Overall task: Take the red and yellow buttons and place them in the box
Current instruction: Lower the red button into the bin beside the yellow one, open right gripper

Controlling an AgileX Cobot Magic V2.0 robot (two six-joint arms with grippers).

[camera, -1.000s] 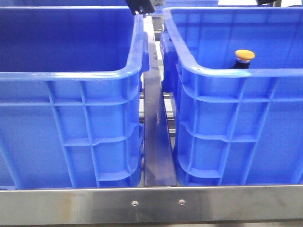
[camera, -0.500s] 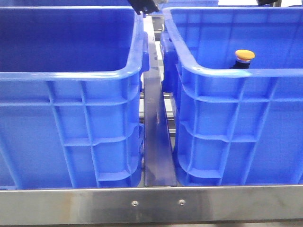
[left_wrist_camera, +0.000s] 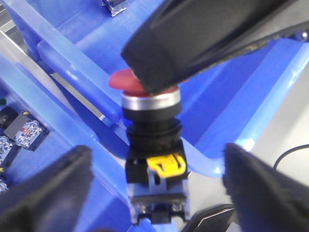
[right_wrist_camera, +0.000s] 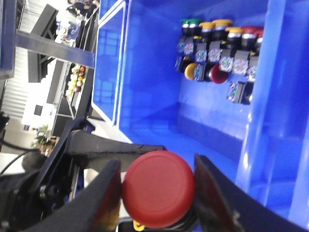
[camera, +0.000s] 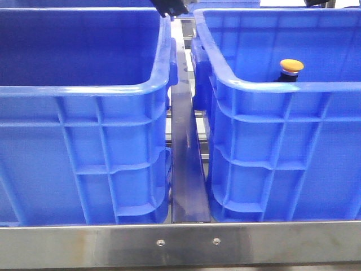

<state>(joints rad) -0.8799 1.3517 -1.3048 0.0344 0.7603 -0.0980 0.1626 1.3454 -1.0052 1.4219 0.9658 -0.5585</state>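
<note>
The red button (left_wrist_camera: 145,82) has a red cap, a silver ring and a black body with a yellow clip. My right gripper (right_wrist_camera: 157,168) is shut on its cap (right_wrist_camera: 158,189). One of its fingers (left_wrist_camera: 207,38) reaches in from above in the left wrist view. My left gripper (left_wrist_camera: 154,166) is open, its fingers wide apart on either side of the button's body, not touching it. The yellow button (camera: 291,66) stands inside the right blue box (camera: 282,130). The left blue box (camera: 84,130) shows nothing inside from the front.
A metal rail (camera: 186,152) runs between the two boxes, and a steel bar (camera: 180,243) crosses the front. A dark gripper part (camera: 169,7) shows at the top edge. Several more buttons (right_wrist_camera: 217,43) sit against a crate wall. Blue crate rims (left_wrist_camera: 67,58) lie under the held button.
The dark gripper part at the top edge of the front view has hardly moved, and about as much of it shows. The boxes and the yellow button have not moved.
</note>
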